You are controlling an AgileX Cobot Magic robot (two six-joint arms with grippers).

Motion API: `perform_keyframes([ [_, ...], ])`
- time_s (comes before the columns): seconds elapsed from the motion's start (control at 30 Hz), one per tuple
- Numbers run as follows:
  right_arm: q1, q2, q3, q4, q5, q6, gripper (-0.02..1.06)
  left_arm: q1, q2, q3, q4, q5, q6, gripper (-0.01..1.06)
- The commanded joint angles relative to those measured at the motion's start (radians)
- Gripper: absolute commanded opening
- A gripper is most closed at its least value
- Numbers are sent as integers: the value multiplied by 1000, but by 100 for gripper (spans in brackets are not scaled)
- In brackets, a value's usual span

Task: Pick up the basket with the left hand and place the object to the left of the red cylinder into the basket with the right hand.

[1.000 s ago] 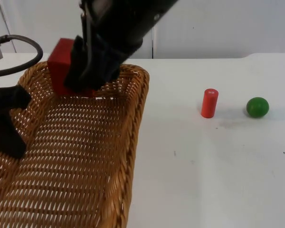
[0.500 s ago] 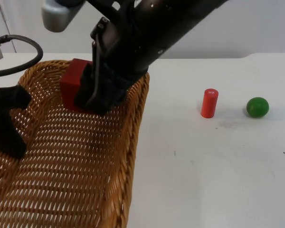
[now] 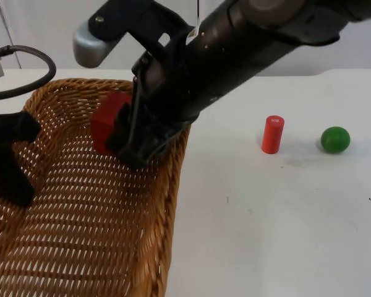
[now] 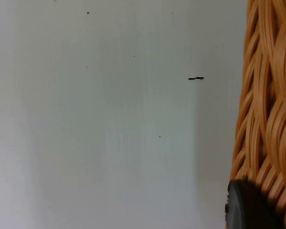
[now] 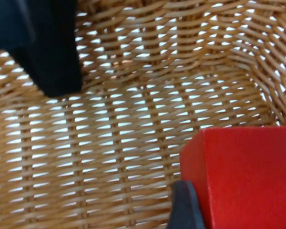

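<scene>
While left tool (image 3: 9,161) grips basket (image 3: 80,235) | right tool (image 3: 127,133) clamps red block (image 3: 105,127) inside

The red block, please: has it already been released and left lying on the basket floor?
No, the right end effector grips the red block above the wicker basket floor.

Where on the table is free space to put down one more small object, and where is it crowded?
Free: the white table between the basket rim and the red cylinder, and all of it nearer the camera. Crowded: the basket's far end, where the right gripper holds the red block. The left gripper grips the basket's left rim.
</scene>
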Motion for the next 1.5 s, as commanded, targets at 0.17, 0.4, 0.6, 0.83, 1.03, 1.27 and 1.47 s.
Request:
perform_keyframes([
  [0.17,4,26,4,42,-40,4,0,0,-13,-2,-39,7,13,0],
  [0.4,4,48,4,42,-42,4,10,0,-13,-2,-62,11,42,0],
  [0.6,4,27,4,42,-52,19,80,0,-13,-2,-71,10,48,0],
  [0.83,4,-28,4,37,-49,17,105,0,-13,-2,-71,4,48,0],
  [1.03,2,-134,5,39,-18,33,105,0,-13,-2,-71,-8,48,0],
  [1.27,-1,-264,48,39,57,35,105,0,-13,-2,-71,-8,48,0],
  [1.47,-1,-403,139,37,55,44,105,0,-13,-2,-71,-8,48,0],
])
